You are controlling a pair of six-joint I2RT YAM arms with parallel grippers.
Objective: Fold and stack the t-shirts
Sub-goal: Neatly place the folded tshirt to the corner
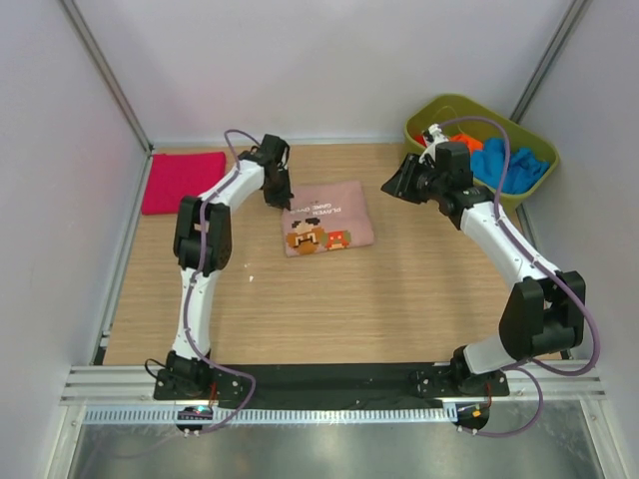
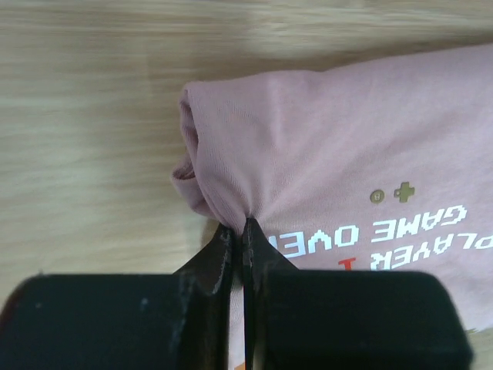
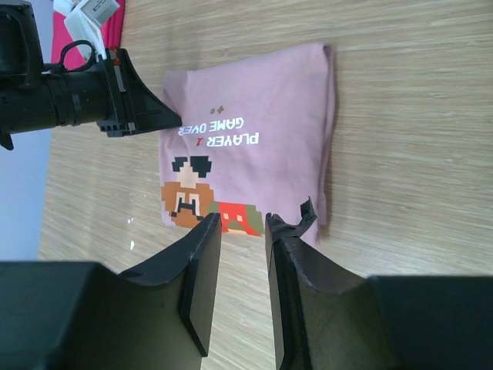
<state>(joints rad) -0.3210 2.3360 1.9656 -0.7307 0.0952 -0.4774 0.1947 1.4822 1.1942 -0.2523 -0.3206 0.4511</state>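
A folded dusty-pink t-shirt (image 1: 327,218) with a pixel cartoon print lies on the wooden table. My left gripper (image 1: 279,197) is at its left edge. In the left wrist view the left gripper (image 2: 237,228) is shut on a pinched fold of the pink t-shirt (image 2: 323,146). My right gripper (image 1: 398,182) hangs to the right of the shirt, apart from it. In the right wrist view the right gripper (image 3: 243,225) is open and holds nothing, with the pink t-shirt (image 3: 254,123) beyond its tips. A folded magenta t-shirt (image 1: 183,182) lies at the far left.
An olive-green tub (image 1: 431,108) stands at the back right with a blue t-shirt (image 1: 511,166) and an orange one (image 1: 463,141) bunched inside. White walls with metal posts close in the table on three sides. A black strip runs along the near edge.
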